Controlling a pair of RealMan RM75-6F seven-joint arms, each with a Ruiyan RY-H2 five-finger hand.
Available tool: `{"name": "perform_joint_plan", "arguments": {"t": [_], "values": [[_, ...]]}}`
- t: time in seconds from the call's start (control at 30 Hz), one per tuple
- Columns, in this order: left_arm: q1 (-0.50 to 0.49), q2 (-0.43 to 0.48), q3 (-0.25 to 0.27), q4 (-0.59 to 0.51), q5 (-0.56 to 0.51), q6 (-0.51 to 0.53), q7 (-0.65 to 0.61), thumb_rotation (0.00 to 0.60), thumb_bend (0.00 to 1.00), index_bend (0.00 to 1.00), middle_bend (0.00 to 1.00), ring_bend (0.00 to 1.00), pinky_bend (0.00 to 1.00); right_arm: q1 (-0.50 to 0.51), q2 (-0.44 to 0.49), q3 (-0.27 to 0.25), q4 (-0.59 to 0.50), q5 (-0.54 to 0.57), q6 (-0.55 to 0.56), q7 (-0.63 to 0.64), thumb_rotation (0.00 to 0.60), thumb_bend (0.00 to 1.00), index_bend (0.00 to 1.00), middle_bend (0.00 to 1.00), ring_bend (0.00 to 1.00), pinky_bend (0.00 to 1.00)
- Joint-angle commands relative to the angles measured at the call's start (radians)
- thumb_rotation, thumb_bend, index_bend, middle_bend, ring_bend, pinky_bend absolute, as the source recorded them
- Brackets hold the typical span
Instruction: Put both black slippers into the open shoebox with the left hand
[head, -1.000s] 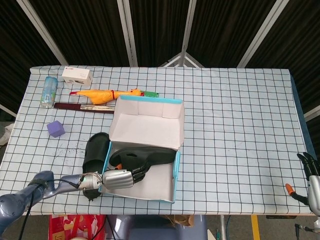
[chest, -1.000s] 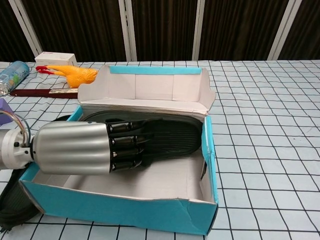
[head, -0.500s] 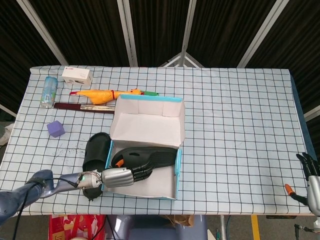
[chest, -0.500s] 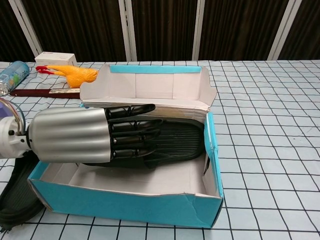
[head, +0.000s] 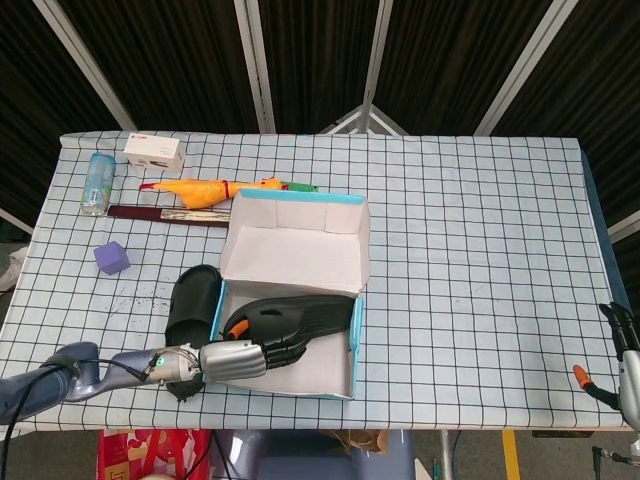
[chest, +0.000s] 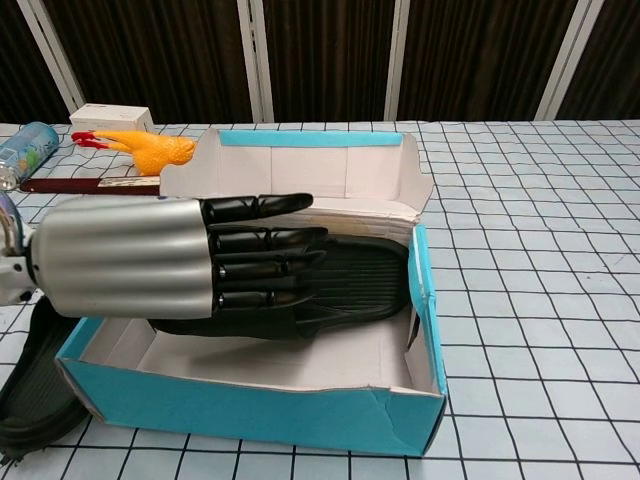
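one slipper boxed, one left on the desk

the left hand (chest: 170, 258) reaches over the near-left edge of the shoebox (head: 352, 352), fingers (chest: 265, 268) straight and a little apart, lying flat over the slipper (chest: 360, 282) inside. whether it grips that slipper or only rests on it cannot be told; the underside of the hand is hidden in both views. the slipper in the box lies lengthwise along the back of the floor, under the raised lid (head: 293, 252).

just outside the box's left wall, the second slipper (head: 192, 302) lies on the desk (head: 470, 250), untouched.

the right hand (head: 627, 355) shows only at the far right edge of the head view, well apart from the work; it is open and empty.

judging from this, the task looks about half done: one slipper is in, though perhaps not yet let go. left to do: clear the hand from the box, take the second slipper, and put it beside the first.
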Motion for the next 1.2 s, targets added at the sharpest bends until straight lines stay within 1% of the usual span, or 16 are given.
{"name": "perform_joint_plan", "arguments": {"t": [0.03, 0.17, 0.3, 0.37, 0.4, 0.47, 0.57, 0.67, 0.77, 0.83, 0.9, 1.0, 1.2], "values": [[-0.005, 0.073, -0.019, -0.090, 0.007, -0.016, 0.045, 0.600, 0.15, 0.11, 0.09, 0.02, 0.07, 0.000, 0.001, -0.001, -0.002, 0.000, 0.000, -0.002, 0.600, 0.25, 0.12, 0.12, 0.17, 0.14], [-0.001, 0.142, -0.030, -0.171, 0.012, -0.030, 0.078, 0.600, 0.15, 0.11, 0.09, 0.02, 0.07, -0.001, 0.002, -0.001, -0.007, 0.001, -0.002, -0.005, 0.600, 0.25, 0.12, 0.12, 0.17, 0.14], [-0.001, 0.188, -0.029, -0.205, 0.028, -0.062, 0.114, 0.600, 0.15, 0.11, 0.09, 0.02, 0.07, -0.001, 0.002, -0.001, -0.010, 0.005, -0.005, -0.009, 0.600, 0.25, 0.12, 0.12, 0.17, 0.14], [0.000, 0.206, -0.034, -0.215, 0.043, -0.074, 0.139, 0.600, 0.15, 0.11, 0.12, 0.02, 0.08, 0.000, 0.002, -0.002, -0.012, 0.006, -0.007, -0.013, 0.600, 0.25, 0.12, 0.12, 0.17, 0.14], [0.029, 0.211, -0.045, -0.233, 0.014, -0.042, 0.120, 0.600, 0.15, 0.11, 0.14, 0.02, 0.08, 0.001, 0.001, -0.001, -0.012, 0.008, -0.008, -0.015, 0.600, 0.25, 0.12, 0.12, 0.17, 0.14], [0.054, 0.213, -0.051, -0.247, -0.001, -0.011, 0.104, 0.600, 0.15, 0.13, 0.17, 0.02, 0.08, 0.001, 0.000, 0.000, -0.012, 0.010, -0.010, -0.015, 0.600, 0.25, 0.12, 0.12, 0.17, 0.14], [0.122, 0.223, -0.067, -0.288, -0.055, 0.072, 0.056, 0.600, 0.15, 0.14, 0.18, 0.02, 0.08, 0.002, 0.001, 0.001, -0.010, 0.013, -0.013, -0.012, 0.600, 0.25, 0.12, 0.12, 0.17, 0.14], [0.223, 0.244, -0.079, -0.367, -0.155, 0.174, -0.027, 0.600, 0.15, 0.14, 0.19, 0.02, 0.08, 0.001, 0.003, 0.001, -0.009, 0.011, -0.011, -0.007, 0.600, 0.25, 0.12, 0.12, 0.17, 0.14], [0.306, 0.283, -0.081, -0.441, -0.222, 0.254, -0.088, 0.600, 0.15, 0.14, 0.19, 0.02, 0.08, -0.001, 0.003, 0.001, -0.007, 0.004, -0.004, -0.002, 0.600, 0.25, 0.12, 0.12, 0.17, 0.14], [0.354, 0.315, -0.077, -0.474, -0.264, 0.285, -0.121, 0.600, 0.15, 0.14, 0.19, 0.02, 0.08, -0.002, 0.002, 0.001, -0.005, -0.001, 0.002, -0.001, 0.600, 0.25, 0.12, 0.12, 0.17, 0.14], [0.394, 0.344, -0.072, -0.497, -0.305, 0.298, -0.149, 0.600, 0.15, 0.14, 0.19, 0.02, 0.08, -0.002, 0.000, 0.001, -0.003, -0.007, 0.004, 0.000, 0.600, 0.25, 0.12, 0.12, 0.17, 0.14], [0.446, 0.381, -0.065, -0.528, -0.380, 0.286, -0.181, 0.600, 0.14, 0.14, 0.20, 0.02, 0.07, 0.000, -0.003, 0.000, -0.002, -0.009, 0.002, -0.003, 0.600, 0.25, 0.12, 0.12, 0.17, 0.14], [0.501, 0.409, -0.073, -0.589, -0.555, 0.192, -0.297, 0.569, 0.13, 0.14, 0.20, 0.02, 0.08, 0.002, -0.006, -0.001, -0.006, -0.009, -0.001, -0.017, 0.600, 0.25, 0.12, 0.12, 0.17, 0.14]]}}
